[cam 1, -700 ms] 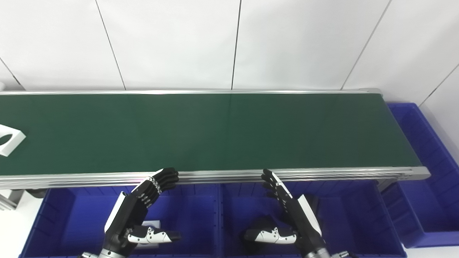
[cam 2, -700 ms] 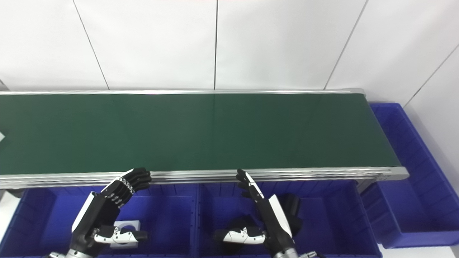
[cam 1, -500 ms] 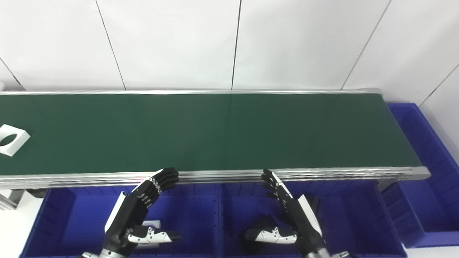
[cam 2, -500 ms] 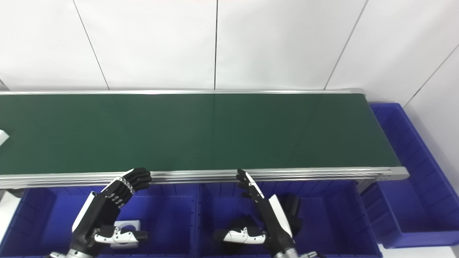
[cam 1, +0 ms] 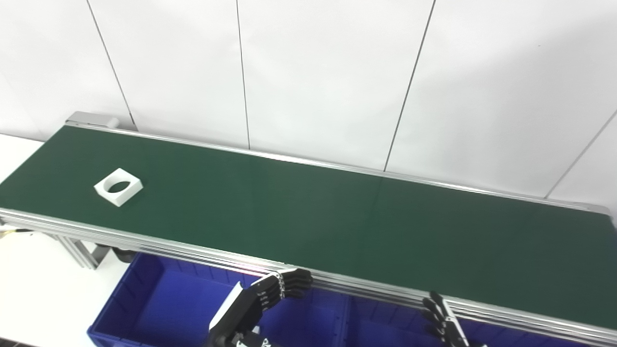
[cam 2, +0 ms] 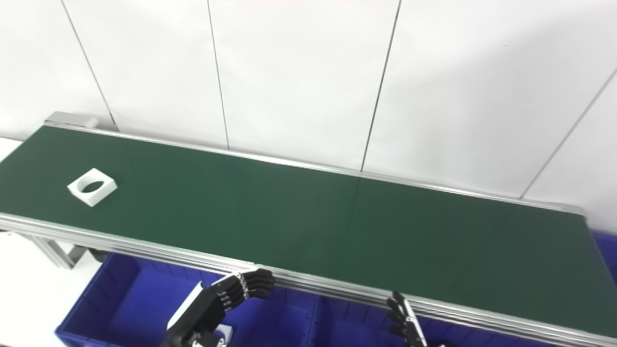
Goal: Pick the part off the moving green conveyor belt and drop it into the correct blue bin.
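A white square part with a round hole (cam 1: 118, 186) lies flat on the green conveyor belt (cam 1: 337, 226), near its left end; it also shows in the right eye view (cam 2: 92, 186). My left hand (cam 1: 262, 302) is open and empty, low at the belt's near rail over a blue bin (cam 1: 144, 299), far right of the part. Only the straight fingertips of my right hand (cam 1: 441, 319) show at the bottom edge, holding nothing, over the middle bin (cam 1: 381, 330).
The belt's metal near rail (cam 1: 144, 241) runs between my hands and the belt. A white piece (cam 2: 225, 332) lies in the left bin under my left hand. A white wall stands behind the belt. A further blue bin's corner (cam 2: 608, 241) shows at far right.
The whole picture has shifted: the camera turned left and upward, bringing the belt's left end into view. The white part has ridden a little rightward on the belt. My hands keep their pose.
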`<action>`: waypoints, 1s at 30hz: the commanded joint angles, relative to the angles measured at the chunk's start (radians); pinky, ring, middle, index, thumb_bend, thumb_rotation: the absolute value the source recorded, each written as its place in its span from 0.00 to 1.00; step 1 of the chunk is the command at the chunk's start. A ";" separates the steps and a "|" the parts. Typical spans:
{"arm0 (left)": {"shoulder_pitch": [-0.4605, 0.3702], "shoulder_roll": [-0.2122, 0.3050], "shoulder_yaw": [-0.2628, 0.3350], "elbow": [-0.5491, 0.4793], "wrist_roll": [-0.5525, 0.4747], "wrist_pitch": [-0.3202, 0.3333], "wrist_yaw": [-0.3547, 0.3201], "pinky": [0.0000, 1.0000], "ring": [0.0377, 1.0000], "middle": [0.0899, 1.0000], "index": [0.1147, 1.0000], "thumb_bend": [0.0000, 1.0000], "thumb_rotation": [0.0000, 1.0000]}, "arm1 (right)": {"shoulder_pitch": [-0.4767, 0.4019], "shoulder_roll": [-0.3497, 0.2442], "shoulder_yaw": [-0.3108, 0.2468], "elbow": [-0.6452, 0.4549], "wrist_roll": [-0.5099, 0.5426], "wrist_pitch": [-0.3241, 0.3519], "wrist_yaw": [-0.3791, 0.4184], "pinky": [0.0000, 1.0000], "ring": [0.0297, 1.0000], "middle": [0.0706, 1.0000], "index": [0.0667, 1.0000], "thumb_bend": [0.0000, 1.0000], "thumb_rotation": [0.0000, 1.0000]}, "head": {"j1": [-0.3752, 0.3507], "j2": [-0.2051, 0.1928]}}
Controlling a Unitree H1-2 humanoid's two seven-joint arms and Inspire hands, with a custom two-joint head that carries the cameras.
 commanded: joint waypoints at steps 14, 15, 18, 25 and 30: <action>-0.008 -0.007 -0.004 0.009 0.015 -0.039 0.014 0.72 0.74 0.75 0.73 0.94 0.07 | -0.007 -0.011 -0.011 0.016 0.013 -0.093 -0.004 0.82 0.88 0.92 0.98 0.95 0.31 | 0.033 -0.051; -0.008 -0.008 -0.005 0.010 0.018 -0.039 0.015 0.72 0.74 0.75 0.73 0.94 0.07 | -0.007 -0.012 -0.013 0.020 0.013 -0.099 -0.005 0.82 0.88 0.92 0.97 0.95 0.31 | 0.033 -0.051; -0.009 -0.008 -0.010 0.013 0.024 -0.039 0.017 0.71 0.74 0.75 0.73 0.94 0.07 | -0.014 -0.017 -0.015 0.054 0.019 -0.150 -0.007 0.81 0.88 0.92 0.98 0.94 0.30 | 0.049 -0.067; -0.016 -0.016 -0.016 0.029 0.032 -0.039 0.031 0.69 0.73 0.74 0.72 0.96 0.08 | -0.021 -0.016 -0.026 0.081 0.022 -0.174 -0.012 0.82 0.87 0.90 0.98 0.94 0.28 | 0.087 -0.095; -0.020 -0.016 -0.023 0.031 0.040 -0.039 0.046 0.68 0.72 0.73 0.71 0.97 0.09 | -0.025 -0.014 -0.032 0.087 0.024 -0.173 -0.009 0.82 0.87 0.90 0.97 0.95 0.25 | 0.087 -0.099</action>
